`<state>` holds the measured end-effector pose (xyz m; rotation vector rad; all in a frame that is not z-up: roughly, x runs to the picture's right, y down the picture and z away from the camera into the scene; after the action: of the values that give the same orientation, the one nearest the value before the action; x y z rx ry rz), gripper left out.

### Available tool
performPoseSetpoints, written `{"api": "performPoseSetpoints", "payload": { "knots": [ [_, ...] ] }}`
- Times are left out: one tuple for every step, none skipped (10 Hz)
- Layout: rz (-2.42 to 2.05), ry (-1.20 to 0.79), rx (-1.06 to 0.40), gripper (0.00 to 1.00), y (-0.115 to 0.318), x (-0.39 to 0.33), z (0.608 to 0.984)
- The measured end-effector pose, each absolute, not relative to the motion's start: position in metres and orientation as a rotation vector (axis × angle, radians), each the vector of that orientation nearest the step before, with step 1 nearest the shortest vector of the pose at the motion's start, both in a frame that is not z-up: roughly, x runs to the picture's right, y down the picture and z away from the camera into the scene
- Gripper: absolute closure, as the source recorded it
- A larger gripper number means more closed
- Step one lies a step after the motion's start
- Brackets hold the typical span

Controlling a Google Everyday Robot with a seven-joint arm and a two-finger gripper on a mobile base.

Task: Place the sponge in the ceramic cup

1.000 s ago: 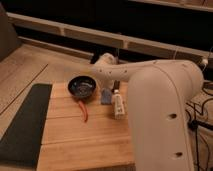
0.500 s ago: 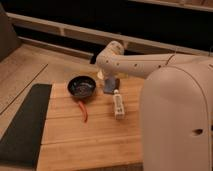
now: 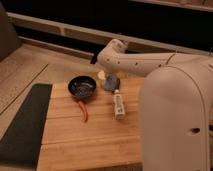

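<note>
Evidently the carrying step is in hand. The gripper (image 3: pixel 110 78) hangs under the bent wrist, its jaws drawn together on what looks like the sponge (image 3: pixel 112 84), a blue block tilted at its tip. I cannot tell whether the block is clear of the wooden table (image 3: pixel 95 135). Just beside the hand, to its left in view, stands the ceramic cup (image 3: pixel 102 75), and the sponge is not in it. The next move calls for centring the block over the cup's mouth, lowering it, then parting the jaws. Left of the cup in view sits the black pan (image 3: pixel 81 86). Nearer the camera than the hand lies the white tube (image 3: pixel 118 106).
</note>
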<state>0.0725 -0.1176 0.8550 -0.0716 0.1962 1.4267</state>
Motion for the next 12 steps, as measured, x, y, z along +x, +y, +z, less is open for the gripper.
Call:
{"api": "performPoseSetpoints", "payload": {
  "knots": [
    [1.428,0.196,-0.026,1.00,-0.138,0.084,0.861],
    [1.412,0.202,0.016,1.00,-0.158,0.094,0.869],
    [1.396,0.199,0.035,1.00,-0.169,0.095,0.875],
    [1.368,0.183,0.052,1.00,-0.184,0.091,0.885],
    [1.341,0.153,0.057,1.00,-0.197,0.083,0.894],
    [1.316,0.124,0.055,1.00,-0.205,0.072,0.902],
    [1.291,0.098,0.050,1.00,-0.211,0.059,0.907],
    [1.261,0.069,0.039,1.00,-0.213,0.042,0.911],
    [1.219,0.043,0.025,1.00,-0.211,0.023,0.913],
    [1.191,0.025,0.016,1.00,-0.210,0.012,0.914],
    [1.161,0.009,0.011,1.00,-0.210,0.004,0.915],
    [1.149,0.004,0.010,1.00,-0.210,0.002,0.916]
  ]
}}
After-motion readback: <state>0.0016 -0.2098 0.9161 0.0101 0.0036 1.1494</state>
